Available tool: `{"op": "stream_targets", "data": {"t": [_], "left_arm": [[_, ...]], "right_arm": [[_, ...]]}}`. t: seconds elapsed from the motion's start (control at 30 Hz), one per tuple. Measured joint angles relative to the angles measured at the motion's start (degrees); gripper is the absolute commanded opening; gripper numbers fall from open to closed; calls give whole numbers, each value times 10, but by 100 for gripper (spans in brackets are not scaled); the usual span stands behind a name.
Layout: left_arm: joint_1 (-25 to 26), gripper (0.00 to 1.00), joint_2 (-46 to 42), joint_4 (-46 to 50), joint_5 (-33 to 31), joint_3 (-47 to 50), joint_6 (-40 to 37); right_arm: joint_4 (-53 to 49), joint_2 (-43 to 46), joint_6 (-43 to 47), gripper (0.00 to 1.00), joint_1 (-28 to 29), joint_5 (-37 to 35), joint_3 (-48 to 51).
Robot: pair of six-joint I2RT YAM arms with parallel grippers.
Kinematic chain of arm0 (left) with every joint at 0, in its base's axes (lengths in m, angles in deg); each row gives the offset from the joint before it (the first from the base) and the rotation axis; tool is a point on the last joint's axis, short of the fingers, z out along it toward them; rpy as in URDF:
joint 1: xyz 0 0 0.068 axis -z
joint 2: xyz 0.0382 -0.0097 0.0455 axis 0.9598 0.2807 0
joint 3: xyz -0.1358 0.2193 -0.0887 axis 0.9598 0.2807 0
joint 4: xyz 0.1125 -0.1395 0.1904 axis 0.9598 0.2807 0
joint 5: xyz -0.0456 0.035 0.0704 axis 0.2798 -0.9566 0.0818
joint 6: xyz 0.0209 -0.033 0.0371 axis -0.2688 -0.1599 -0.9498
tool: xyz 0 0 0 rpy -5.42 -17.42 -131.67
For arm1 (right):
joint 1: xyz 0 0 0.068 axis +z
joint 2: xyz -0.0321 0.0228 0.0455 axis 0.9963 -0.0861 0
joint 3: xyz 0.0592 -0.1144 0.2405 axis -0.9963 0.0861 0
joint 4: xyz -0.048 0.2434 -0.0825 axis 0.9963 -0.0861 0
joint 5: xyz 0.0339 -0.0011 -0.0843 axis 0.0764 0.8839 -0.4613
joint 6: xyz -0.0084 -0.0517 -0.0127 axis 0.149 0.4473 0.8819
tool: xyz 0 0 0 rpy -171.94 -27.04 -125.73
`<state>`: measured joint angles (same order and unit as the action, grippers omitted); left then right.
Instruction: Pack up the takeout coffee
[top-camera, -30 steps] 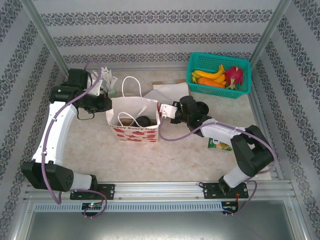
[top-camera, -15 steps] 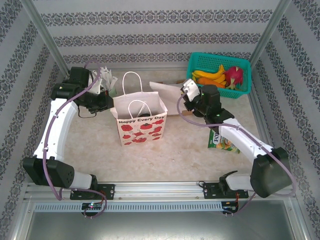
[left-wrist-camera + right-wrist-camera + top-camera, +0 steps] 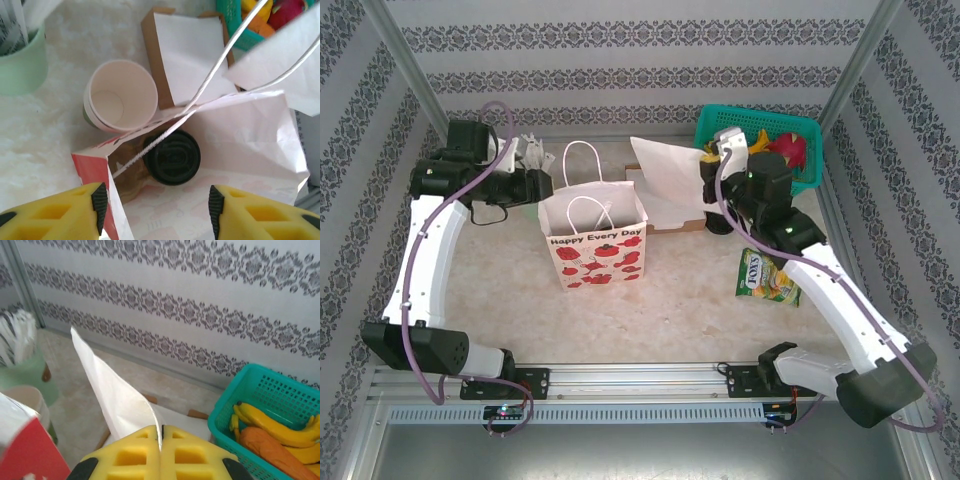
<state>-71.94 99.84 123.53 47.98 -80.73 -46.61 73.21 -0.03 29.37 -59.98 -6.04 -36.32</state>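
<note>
A takeout coffee with a round black lid (image 3: 172,157) stands inside the white strawberry-print paper bag (image 3: 595,245), low against its back wall. My left gripper (image 3: 156,202) hovers over the bag's left top edge (image 3: 542,186), open, with the bag's side wall running between the fingers and nothing gripped. Behind the bag, a stack of lidless cream paper cups (image 3: 120,95) stands on the table. My right gripper (image 3: 161,440) is shut on a white paper sheet (image 3: 115,390), held up behind and to the right of the bag (image 3: 665,175).
A pale green cup of white sticks (image 3: 22,65) stands at the back left. A brown cardboard carrier (image 3: 150,55) lies behind the bag under white paper. A teal basket (image 3: 800,175) of fruit sits back right. A green snack packet (image 3: 765,275) lies by the right arm.
My left gripper has opened at the bag's edge. The right arm has swung from the bag's right side to the back right and lifted the white sheet. The bag now stands upright.
</note>
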Motion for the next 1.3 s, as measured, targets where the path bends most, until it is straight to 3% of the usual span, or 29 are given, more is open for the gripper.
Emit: {"op": "stream_targets", "data": {"t": [0.17, 0.3, 0.47, 0.7, 0.8, 0.93, 1.3], "left_arm": [[0, 98, -43, -74, 16, 9, -35], [17, 100, -87, -142, 60, 14, -72], [95, 100, -110, -201, 98, 9, -151], [170, 99, -104, -228, 76, 7, -264], [170, 86, -84, -217, 63, -16, -308], [170, 54, -59, -198, 48, -40, -349], [170, 13, -47, -159, -18, -41, -355]], "right_arm": [[-51, 0, -16, 0, 28, 29, -75], [-82, -17, -22, 0, 33, 96, -143], [-99, -62, -17, 0, 76, 164, -233], [-108, -116, 7, 0, 101, 217, -269], [-116, -136, 13, 0, 101, 231, -275], [-121, -146, 13, 0, 102, 234, -275], [-120, -148, 7, 0, 108, 237, -276]]}}
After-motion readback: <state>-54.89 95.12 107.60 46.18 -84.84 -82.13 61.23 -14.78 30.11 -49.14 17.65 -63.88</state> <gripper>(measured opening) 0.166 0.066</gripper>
